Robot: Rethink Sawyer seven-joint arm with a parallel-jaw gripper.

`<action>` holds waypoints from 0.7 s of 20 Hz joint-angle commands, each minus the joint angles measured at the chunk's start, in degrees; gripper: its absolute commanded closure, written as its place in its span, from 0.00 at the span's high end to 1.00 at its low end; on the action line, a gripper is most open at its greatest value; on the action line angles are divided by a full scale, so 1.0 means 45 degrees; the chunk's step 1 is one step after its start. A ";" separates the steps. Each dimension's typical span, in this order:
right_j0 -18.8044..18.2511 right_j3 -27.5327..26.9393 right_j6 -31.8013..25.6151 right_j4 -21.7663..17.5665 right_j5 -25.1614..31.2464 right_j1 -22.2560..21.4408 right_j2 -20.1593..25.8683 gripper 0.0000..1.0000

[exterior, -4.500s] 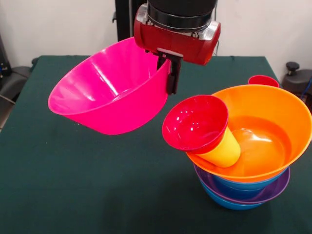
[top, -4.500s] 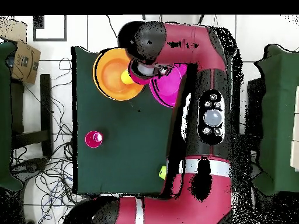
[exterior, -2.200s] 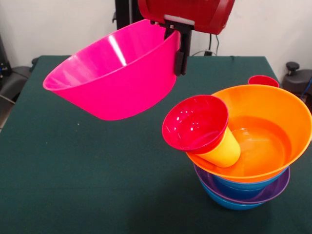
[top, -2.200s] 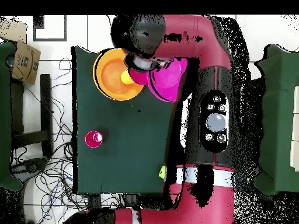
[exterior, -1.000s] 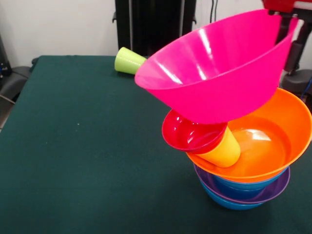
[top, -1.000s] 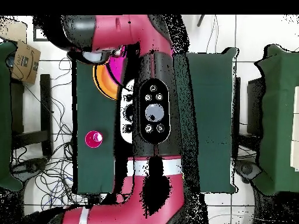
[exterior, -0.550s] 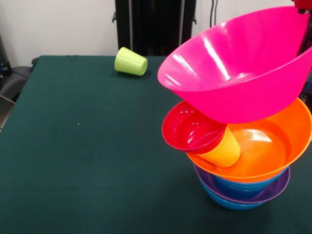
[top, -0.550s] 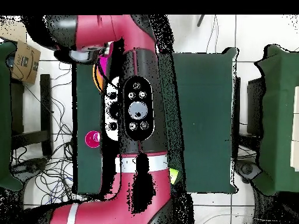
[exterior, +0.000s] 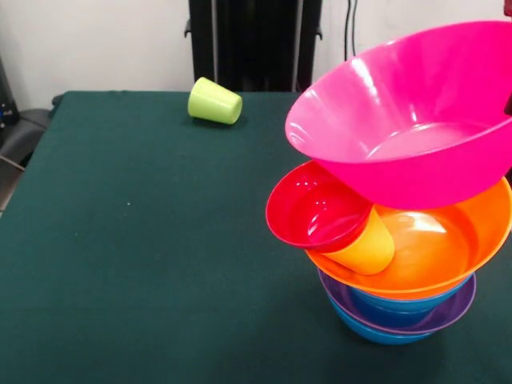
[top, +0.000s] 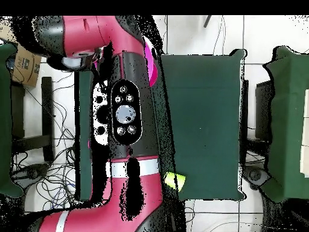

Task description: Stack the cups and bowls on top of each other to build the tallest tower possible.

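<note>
The tilted pink bowl [exterior: 416, 136] hangs over the tower [exterior: 400, 272], where the orange bowl [exterior: 448, 256] holds a leaning yellow cup [exterior: 364, 248] capped by the red bowl [exterior: 316, 212], above purple and blue bowls; a lime green cup [exterior: 214, 102] lies apart.

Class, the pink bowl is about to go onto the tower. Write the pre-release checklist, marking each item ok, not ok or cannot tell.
1. Pink bowl over the tower: ok, above the orange bowl.
2. Pink bowl level: not ok, tilted.
3. Yellow cup upright: not ok, it leans inside the orange bowl.
4. Small red bowl seated flat: not ok, tipped on the cup.
5. Tool grip on the pink bowl: cannot tell, out of sight.
6. Lime green cup clear of the tower: ok, lying far off.
</note>
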 commanded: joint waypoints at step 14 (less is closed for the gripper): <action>0.0851 0.1952 0.3094 0.0708 -0.0670 0.0223 -0.0733 0.00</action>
